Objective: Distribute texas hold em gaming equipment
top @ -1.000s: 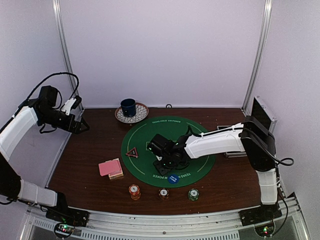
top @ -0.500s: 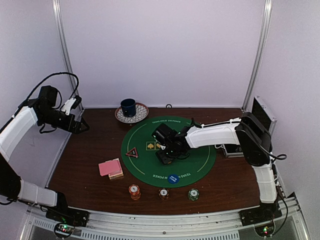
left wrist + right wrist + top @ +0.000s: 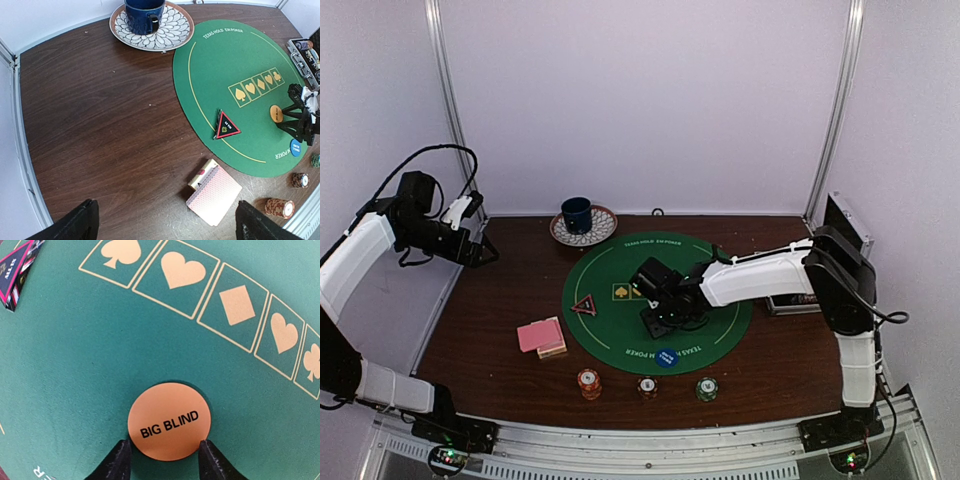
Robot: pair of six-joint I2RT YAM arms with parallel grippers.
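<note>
Dark wood table [image 3: 490, 330] inside white walls, with a round green felt mat [image 3: 710, 270] at centre. The step in hand looks like the big blind disc [image 3: 170, 422], an orange button lying flat on the felt just on the near side of the printed suit boxes [image 3: 200, 290]. The right gripper [image 3: 166, 461] stands over it, one fingertip at each side of its near rim. Both pads appear to touch the rim, but I cannot tell whether they are pinching it or merely bracketing it. Judgement: if this is a set-down, part the fingers evenly and lift straight up so neither pad drags the disc toward the suit row. If it is a pick-up, squeeze across the full width rather than the near edge, since a thin disc is likely to pivot or squirt out. The blue disc [image 3: 666, 357] lies at the mat's near edge, the triangle marker [image 3: 584, 306] on its left part, and the pink cards [image 3: 540, 335] off the mat to the left. Three chip stacks [image 3: 647, 387] line the near table edge. Pose: the right arm reaches from its base leftward across the mat, forearm roughly level, wrist bent down so the fingers point at the felt. The left arm is folded up high over the table's left edge. The left gripper [image 3: 167, 222] is spread wide with nothing between the fingers, well apart from all the equipment.
</note>
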